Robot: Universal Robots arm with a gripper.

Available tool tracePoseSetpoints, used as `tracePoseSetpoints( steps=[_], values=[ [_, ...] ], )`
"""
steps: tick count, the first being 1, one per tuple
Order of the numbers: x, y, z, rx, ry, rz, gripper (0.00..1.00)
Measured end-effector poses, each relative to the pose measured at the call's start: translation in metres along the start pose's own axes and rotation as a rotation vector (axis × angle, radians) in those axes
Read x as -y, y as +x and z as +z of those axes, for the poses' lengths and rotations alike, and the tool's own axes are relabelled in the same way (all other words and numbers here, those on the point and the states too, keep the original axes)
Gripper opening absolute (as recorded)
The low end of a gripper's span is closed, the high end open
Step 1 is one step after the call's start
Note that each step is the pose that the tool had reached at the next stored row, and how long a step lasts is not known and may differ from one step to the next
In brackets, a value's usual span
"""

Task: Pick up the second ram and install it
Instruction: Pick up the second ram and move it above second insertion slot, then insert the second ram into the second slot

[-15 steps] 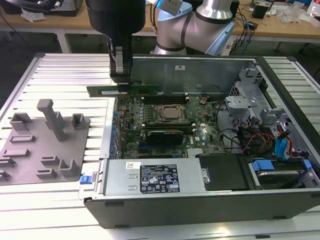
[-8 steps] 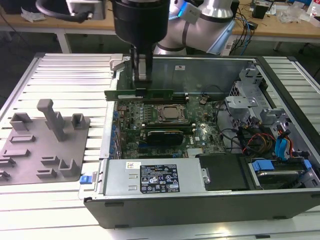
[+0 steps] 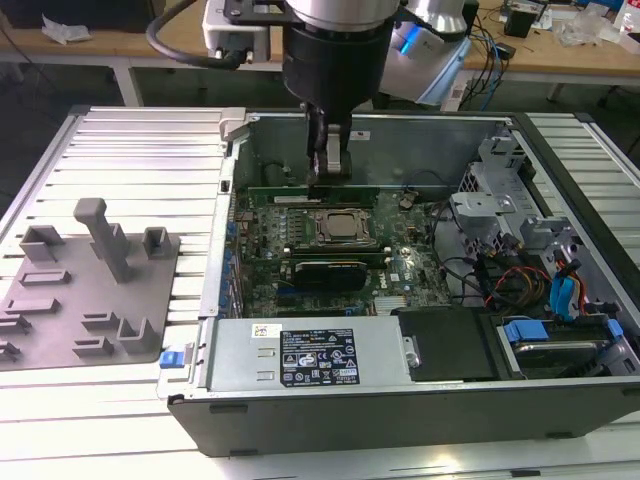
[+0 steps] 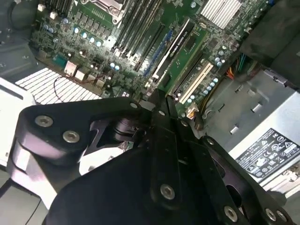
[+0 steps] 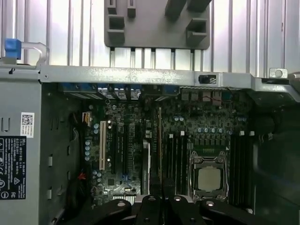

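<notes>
One arm [image 3: 335,50] reaches down into an open computer case [image 3: 350,425] that lies on a ribbed metal table [image 3: 130,140]. Its gripper [image 3: 326,181] is pressed together on the ram [image 3: 285,191], pinching the thin greenish board by its flat faces. In the exterior view the ram runs level, on edge, and sticks out past the fingertips on both sides.

The ram hangs over the motherboard [image 3: 262,232]. In the exterior view it shows just beyond the processor [image 3: 345,228], against the foot of the case's far wall. In the first wrist view the ram [image 5: 159,140] is seen edge-on, as a narrow tan line leading away from between the tips of the gripper [image 5: 161,191]. There it lines up with the strip of board just beside the memory slots [image 5: 177,159], which lie next to the processor [image 5: 208,179]. The ram does not touch a slot.

A black card [image 3: 325,272] stands on the motherboard on the near side of the processor in the exterior view. Nearer still, a power supply [image 3: 310,355] runs along the case's front wall. A drive cage [image 3: 490,200] and loose cables [image 3: 500,275] fill the case's end at the exterior view's right. A grey fixture [image 3: 70,320] with raised holders sits on the table at the exterior view's left, well apart from the gripper. In the second wrist view the gripper's black links and screws stand in front of the motherboard [image 4: 117,42] and the power supply [image 4: 262,140].
</notes>
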State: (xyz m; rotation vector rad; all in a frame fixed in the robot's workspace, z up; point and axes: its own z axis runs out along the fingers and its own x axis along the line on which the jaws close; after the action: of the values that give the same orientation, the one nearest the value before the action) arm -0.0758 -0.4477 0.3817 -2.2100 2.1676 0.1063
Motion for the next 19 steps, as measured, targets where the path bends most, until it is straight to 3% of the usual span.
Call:
tracePoseSetpoints(
  steps=[6, 9, 11, 13, 17, 19],
  values=[
    [0.0018, 0.0009, 0.0113, 0.0012, -0.0002, 0.000, 0.13],
    [0.0097, 0.0000, 0.0204, 0.0011, -0.0026, 0.004, 0.13],
    [0.0210, -0.0039, 0.0297, 0.0013, -0.0067, 0.007, 0.13],
    [0.0264, -0.0061, 0.0342, 0.0015, -0.0091, 0.009, 0.13],
    [0.0449, -0.0145, 0.0497, 0.0016, -0.0160, 0.013, 0.13],
    [0.0536, -0.0271, 0.0613, 0.0014, -0.0185, 0.013, 0.13]
  ],
)
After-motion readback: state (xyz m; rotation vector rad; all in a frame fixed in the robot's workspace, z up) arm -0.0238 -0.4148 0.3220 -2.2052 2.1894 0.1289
